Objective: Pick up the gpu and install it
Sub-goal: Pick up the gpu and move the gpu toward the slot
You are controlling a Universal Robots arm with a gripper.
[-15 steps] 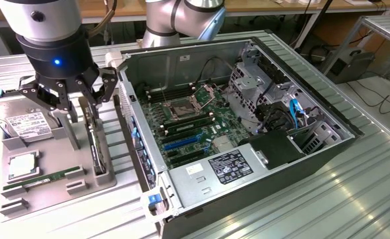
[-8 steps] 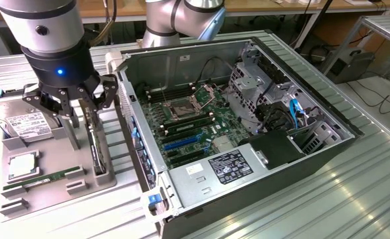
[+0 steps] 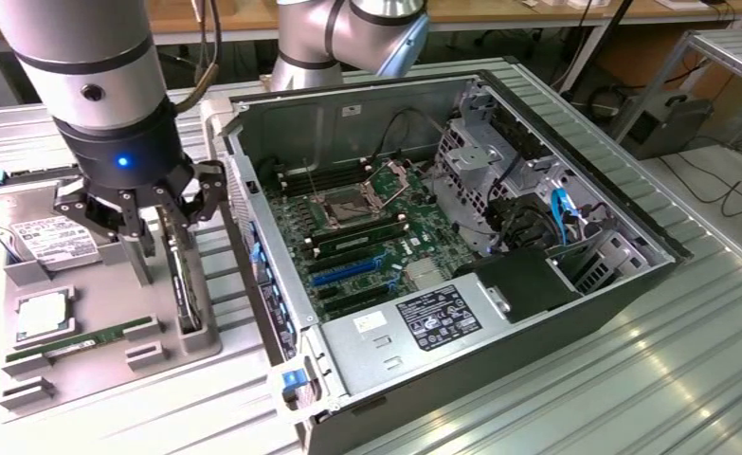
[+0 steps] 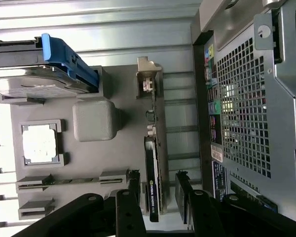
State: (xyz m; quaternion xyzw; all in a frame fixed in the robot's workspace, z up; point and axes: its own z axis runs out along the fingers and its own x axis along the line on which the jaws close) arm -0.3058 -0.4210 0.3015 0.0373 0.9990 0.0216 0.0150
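Note:
The gpu (image 3: pixel 191 292) stands on its edge in a slot of the grey holder tray (image 3: pixel 155 365), next to the open computer case (image 3: pixel 573 294). In the wrist view the gpu (image 4: pixel 153 163) looks dark and thin, with its silver end bracket (image 4: pixel 149 81) at the far end. My gripper (image 3: pixel 162 237) hangs just above the card. Its jaws are open. The gripper (image 4: pixel 157 190) has one black fingertip (image 4: pixel 133 180) on each side of the card, and both stand apart from it. Nothing is held.
The tray also holds a hard drive (image 3: pixel 48 237) with a blue handle (image 4: pixel 69 59), a CPU (image 3: pixel 42 315), a RAM stick (image 3: pixel 80 341) and a grey block (image 4: pixel 93 121). Inside the case lie the motherboard (image 3: pixel 384 237) and blue slots (image 3: pixel 345 270). The case's perforated rear wall (image 4: pixel 241 98) is close beside the card.

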